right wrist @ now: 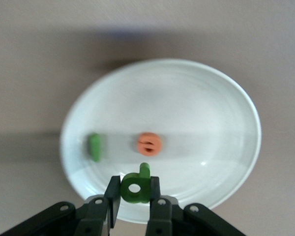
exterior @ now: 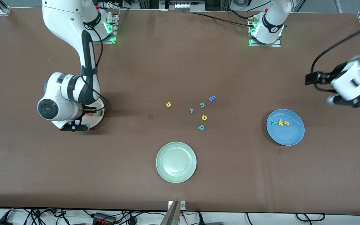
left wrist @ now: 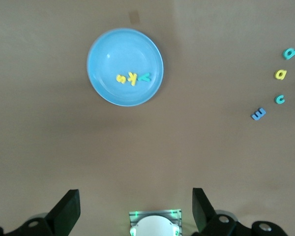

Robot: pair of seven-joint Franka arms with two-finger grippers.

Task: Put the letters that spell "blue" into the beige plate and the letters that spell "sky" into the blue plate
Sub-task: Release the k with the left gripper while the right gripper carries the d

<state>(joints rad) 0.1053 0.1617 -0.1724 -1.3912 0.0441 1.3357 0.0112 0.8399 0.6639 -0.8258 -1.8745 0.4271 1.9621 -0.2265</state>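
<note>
My right gripper is shut on the green d and holds it low over the beige plate. The orange e and the thin green l lie in that plate. In the front view the right arm covers most of the beige plate. The yellow u lies on the table mid-way. The blue plate holds the teal y, yellow k and yellow s. My left gripper waits open and empty in the air at the left arm's end of the table.
A pale green plate sits nearer the front camera. Loose letters lie mid-table: a blue E, a teal c, a small teal stroke, a yellow rounded letter and a teal p.
</note>
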